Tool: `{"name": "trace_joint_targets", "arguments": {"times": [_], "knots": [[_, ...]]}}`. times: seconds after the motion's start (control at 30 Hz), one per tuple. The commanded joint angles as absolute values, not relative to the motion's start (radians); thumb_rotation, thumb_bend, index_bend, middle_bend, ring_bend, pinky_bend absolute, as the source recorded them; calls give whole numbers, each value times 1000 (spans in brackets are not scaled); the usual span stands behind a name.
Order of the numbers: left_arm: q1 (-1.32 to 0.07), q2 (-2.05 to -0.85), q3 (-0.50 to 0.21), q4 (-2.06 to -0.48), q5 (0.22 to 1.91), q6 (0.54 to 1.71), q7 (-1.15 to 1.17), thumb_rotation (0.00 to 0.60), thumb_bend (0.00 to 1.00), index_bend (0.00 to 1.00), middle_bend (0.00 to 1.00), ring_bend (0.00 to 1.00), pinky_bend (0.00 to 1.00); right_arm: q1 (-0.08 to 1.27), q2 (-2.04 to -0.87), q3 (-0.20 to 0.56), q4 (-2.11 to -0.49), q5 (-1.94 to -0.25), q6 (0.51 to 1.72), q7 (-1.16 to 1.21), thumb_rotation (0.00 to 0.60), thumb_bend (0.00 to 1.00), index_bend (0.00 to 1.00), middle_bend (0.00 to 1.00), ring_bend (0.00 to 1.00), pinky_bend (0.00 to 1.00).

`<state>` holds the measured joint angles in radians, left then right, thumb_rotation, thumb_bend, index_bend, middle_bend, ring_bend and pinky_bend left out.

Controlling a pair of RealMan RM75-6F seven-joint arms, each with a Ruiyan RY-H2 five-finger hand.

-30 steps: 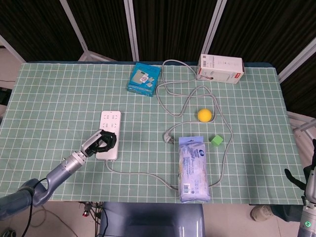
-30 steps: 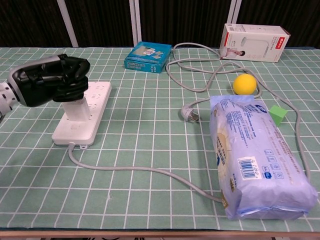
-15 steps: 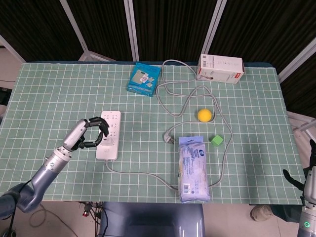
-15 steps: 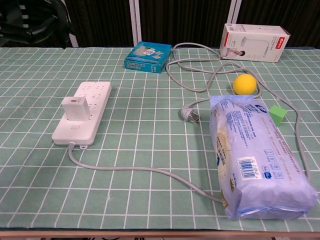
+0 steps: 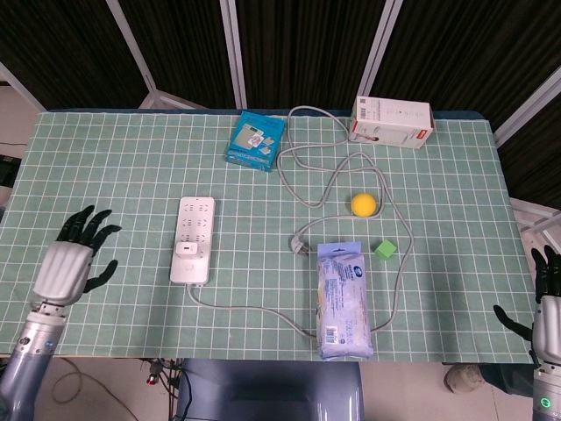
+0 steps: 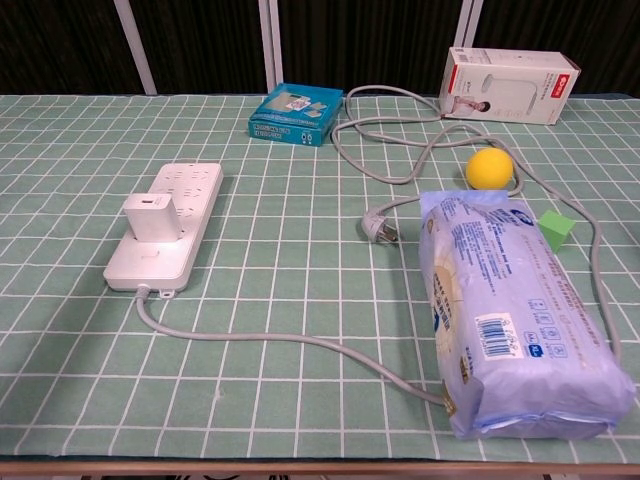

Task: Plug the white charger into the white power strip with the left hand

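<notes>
In the head view, the white charger (image 5: 188, 252) sits plugged into the white power strip (image 5: 193, 239), at the near end of the strip. The strip lies on the left half of the green checked surface (image 5: 105, 167). Its grey cable (image 5: 250, 309) leaves the near end, runs under the blue wet-wipes pack (image 5: 343, 300) and loops widely up to the far side, and its plug (image 5: 301, 244) lies free just left of the pack. The left robot hand (image 5: 74, 261) is over the left edge of the surface, well apart from the strip, with fingers spread wide and holding nothing. The right robot hand (image 5: 547, 309) shows only partly at the lower right corner, off the surface; its fingers stand apart and nothing is in them. A yellow ball (image 5: 363, 204) and a small green cube (image 5: 384, 249) lie near the pack. A teal box (image 5: 255, 141) and a white and red carton (image 5: 391, 122) are at the far side.

In the chest view, the charger (image 6: 152, 217) stands upright on the strip (image 6: 166, 227), seated in a socket. No robot hand shows here. The cable (image 6: 270, 338) runs from the strip to the pack (image 6: 510, 315). The plug (image 6: 380, 228) lies just left of the pack, the ball (image 6: 490, 168) behind it, and the cube (image 6: 556, 230) at its right side.
</notes>
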<state>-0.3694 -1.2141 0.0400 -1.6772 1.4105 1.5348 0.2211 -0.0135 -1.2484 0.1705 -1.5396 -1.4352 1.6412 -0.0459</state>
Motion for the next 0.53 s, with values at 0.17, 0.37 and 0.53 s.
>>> {"name": "trace_joint_targets", "arguments": {"times": [0.17,0.37,0.53], "knots": [[-221,-1178,47,-1667,1366,1607,84,600,294,244,58,0,89,-3,-1229,150,-1536,-1470,1623,-31,600,128,13,0,0,0],[-200,-1172,39,-1666,1385,1604,80,600,294,244,58,0,89,9,-1210,125,-1528,-1514,1605,-19,600,128,13,0,0,0],[-184,-1163,28,-1670,1405,1609,80,600,294,244,59,0,89,19,-1208,115,-1518,-1535,1596,-8,600,128,13,0,0,0]]}}
